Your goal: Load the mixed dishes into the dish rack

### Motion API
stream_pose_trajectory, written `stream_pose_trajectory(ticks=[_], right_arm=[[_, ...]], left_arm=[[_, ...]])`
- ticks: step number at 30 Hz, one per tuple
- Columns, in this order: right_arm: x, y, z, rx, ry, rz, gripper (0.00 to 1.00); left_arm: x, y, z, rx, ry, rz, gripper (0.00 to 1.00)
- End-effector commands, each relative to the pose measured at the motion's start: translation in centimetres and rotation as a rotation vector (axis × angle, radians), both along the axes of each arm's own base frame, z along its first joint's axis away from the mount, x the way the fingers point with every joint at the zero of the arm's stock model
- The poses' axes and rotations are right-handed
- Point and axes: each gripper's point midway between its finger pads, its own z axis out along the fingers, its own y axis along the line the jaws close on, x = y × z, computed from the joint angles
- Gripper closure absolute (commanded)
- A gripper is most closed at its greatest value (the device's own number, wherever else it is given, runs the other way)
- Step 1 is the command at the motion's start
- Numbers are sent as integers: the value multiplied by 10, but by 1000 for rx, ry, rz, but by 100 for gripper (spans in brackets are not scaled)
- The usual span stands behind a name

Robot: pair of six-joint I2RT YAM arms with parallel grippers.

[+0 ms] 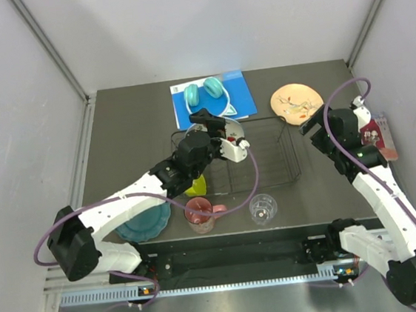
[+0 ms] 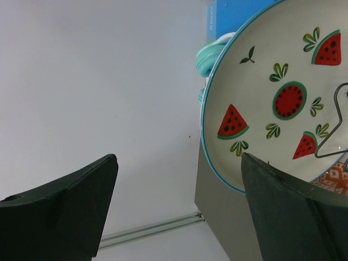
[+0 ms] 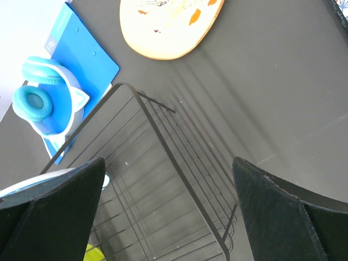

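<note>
The black wire dish rack (image 1: 271, 157) sits mid-table. The white watermelon plate (image 2: 283, 98) stands on edge at the rack's left end (image 1: 234, 131), with a wire tine across it. The small patterned bowl (image 2: 333, 178) shows just below it. My left gripper (image 1: 210, 120) is open and empty beside the plate's rim, as the left wrist view (image 2: 178, 163) shows. My right gripper (image 1: 312, 124) is open and empty above the rack's right end (image 3: 168, 163). On the table lie the cream-orange floral plate (image 1: 296, 103), teal plate (image 1: 144, 222), pink mug (image 1: 199, 213) and clear glass (image 1: 263, 208); the lime-green bowl is in the rack, at its front left.
Teal headphones (image 1: 205, 91) lie on a blue book (image 1: 221, 101) behind the rack, and both show in the right wrist view (image 3: 43, 103). A flat pinkish object (image 1: 383, 136) lies at the table's right edge under my right arm. Grey walls enclose the table.
</note>
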Motion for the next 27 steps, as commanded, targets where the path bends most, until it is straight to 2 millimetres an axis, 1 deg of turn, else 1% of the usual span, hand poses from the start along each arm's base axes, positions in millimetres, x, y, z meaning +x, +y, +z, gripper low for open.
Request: stream_pose_trajectory(ticks=[1,4,7,8,9,11,12,14,16,17,18,19,20,21,22,23,24,25,26,27], right_arm=[[4,0,11,1,-52,12,0],[3,-1,11,3,-63,13,0],[2,-1,9,0,-64,14,0],[2,-2,8,-2,-62,12,0],[2,-2,7,-6,-60,15,0],[4,-2,4,-7,-56,11,0],[5,-2,2,-8,-50,10,0],[8,-5,0,-2,-47,-7,0],[13,-8,-1,16,-51,-24,0],[17,-9,1,26,-63,-31,0],[22,-9,-4,39,-54,-37,0],[26,-15,-6,48,-52,-60,0],[30,-19,-9,55,-47,-77,0],[39,-21,-18,72,-28,-92,0],[44,-29,-24,82,-17,-121,0],[49,-33,-30,93,-4,-138,0],[59,-30,-43,120,23,-133,0],[66,-42,-46,135,25,-169,0],[73,-43,-52,150,35,-178,0],[85,-44,-64,158,53,-179,0]], left_arm=[[6,3,23,-80,-14,25,1],[15,3,19,-86,-6,45,1],[23,1,30,-126,-43,60,1],[27,-1,43,-168,-80,63,1],[30,0,48,-180,-94,70,1],[36,0,65,-213,-141,84,1],[39,0,80,-255,-186,93,1],[44,3,99,-286,-251,113,1],[46,5,129,-355,-324,124,1],[46,7,139,-378,-338,128,1],[46,9,146,-397,-343,134,1],[45,13,162,-435,-355,141,1],[45,14,169,-451,-354,148,1],[44,19,176,-468,-354,166,1],[40,24,191,-508,-341,173,1],[39,28,197,-533,-327,184,1],[40,37,199,-548,-299,214,1],[37,46,208,-596,-245,238,1],[36,53,209,-612,-216,263,1],[38,64,209,-655,-187,301,1]])
